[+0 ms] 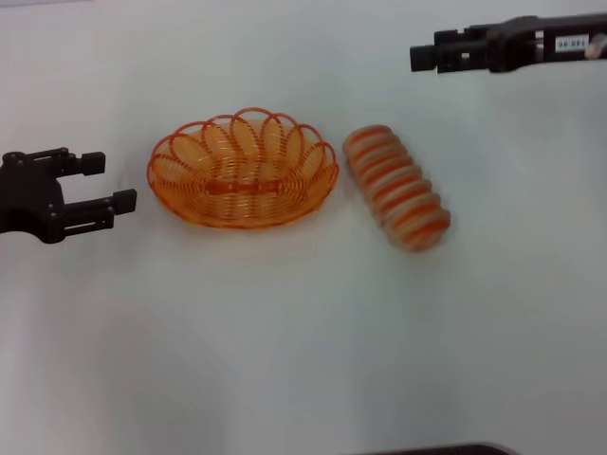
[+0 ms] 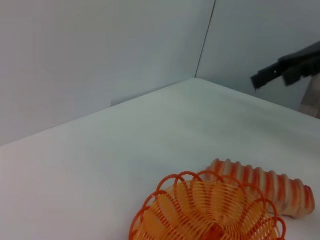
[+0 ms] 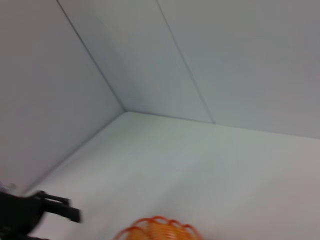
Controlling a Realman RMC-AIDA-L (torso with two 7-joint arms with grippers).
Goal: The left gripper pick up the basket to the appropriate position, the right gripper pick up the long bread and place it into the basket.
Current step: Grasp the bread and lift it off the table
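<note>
Head view: the basket is seen resting on the white table, a little left of the middle, with nothing inside it. The bread is laid on the table just beside the basket's right end, apart from it, and is angled so that one end points toward the far side and the other toward the near right. The left gripper is held just left of the basket, level with its rim but not touching it; its fingers are spread, and nothing is held between them. The right gripper is placed at the far right, well apart from the bread and beyond it, pointing left; its fingers are spread. In the left wrist view, the basket is shown near, the bread behind it, and the right gripper farther off against the wall. In the right wrist view, only the basket's rim and the left gripper are caught at the lower edge.
</note>
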